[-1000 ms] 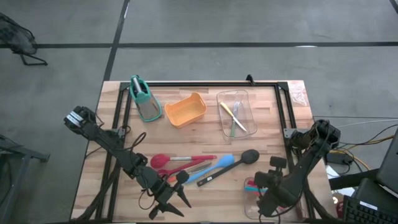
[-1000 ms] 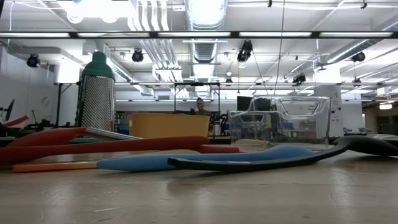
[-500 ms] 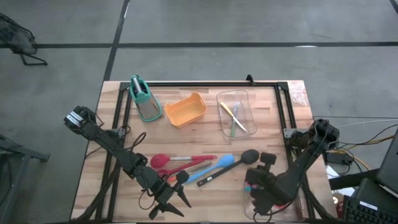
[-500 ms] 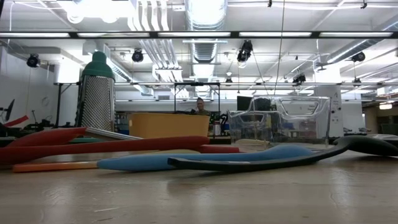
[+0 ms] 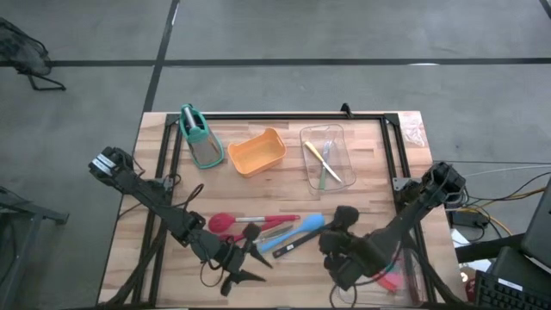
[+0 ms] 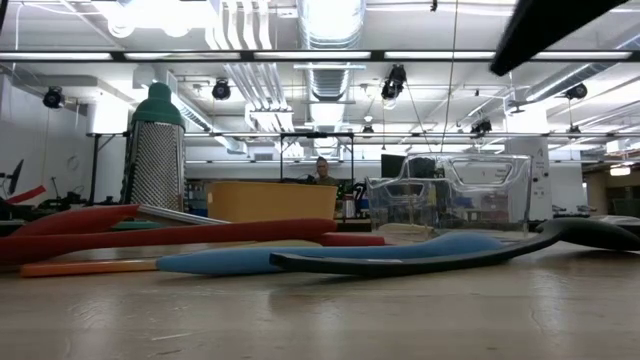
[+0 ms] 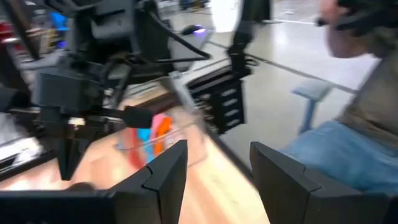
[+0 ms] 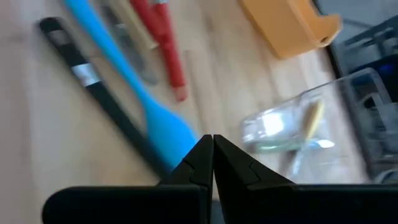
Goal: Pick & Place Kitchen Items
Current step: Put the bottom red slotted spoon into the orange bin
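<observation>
I see the right gripper (image 5: 337, 244) over the near middle of the desk (image 5: 284, 185), above the head end of the black ladle (image 8: 93, 87); in its wrist view the jaws are pressed together, tips touching, nothing between them. The left gripper (image 5: 243, 263) sits near the front edge, just beside the utensil cluster, jaws partly open and empty in its wrist view. The cluster lies flat mid-desk: a red spoon (image 5: 225, 222), a red-handled utensil (image 5: 277, 220), an orange piece (image 5: 275, 232), the blue spatula (image 5: 297, 233) and the ladle alongside it, touching or nearly so. Two small pieces, one yellow (image 5: 315, 151) and one green (image 5: 323, 176), lie in the clear tray (image 5: 306, 165) at the back. A second clear tray (image 5: 411, 269) at the front right holds pink (image 5: 389, 275) and blue items, partly hidden by the right arm. The orange tub (image 5: 257, 152) and the teal-handled grater (image 5: 201, 138) stand at the back left. A seated person (image 7: 354, 118) shows in the left wrist view.
</observation>
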Controlling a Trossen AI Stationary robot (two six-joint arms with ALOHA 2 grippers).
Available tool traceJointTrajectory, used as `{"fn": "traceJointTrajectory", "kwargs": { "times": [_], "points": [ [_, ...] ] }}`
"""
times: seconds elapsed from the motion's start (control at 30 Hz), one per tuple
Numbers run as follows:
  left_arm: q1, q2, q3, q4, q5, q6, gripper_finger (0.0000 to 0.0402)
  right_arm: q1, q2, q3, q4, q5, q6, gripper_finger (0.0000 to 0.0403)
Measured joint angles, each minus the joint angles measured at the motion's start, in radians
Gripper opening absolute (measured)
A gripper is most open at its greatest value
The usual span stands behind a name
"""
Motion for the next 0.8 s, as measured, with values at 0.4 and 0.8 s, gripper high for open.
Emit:
{"fn": "traceJointTrajectory", "kwargs": {
  "times": [0.4, 0.8],
  "points": [
    [0.0, 0.0, 0.005, 0.008, -0.016, -0.006, 0.0181, -0.058, -0.051, -0.116, 0.356, 0.035, -0.346, 0.0008],
    [-0.003, 0.0, 0.005, 0.004, -0.016, -0.006, 0.0181, -0.083, -0.359, -0.482, 1.048, -0.201, -0.739, 0.0008]
  ]
}}
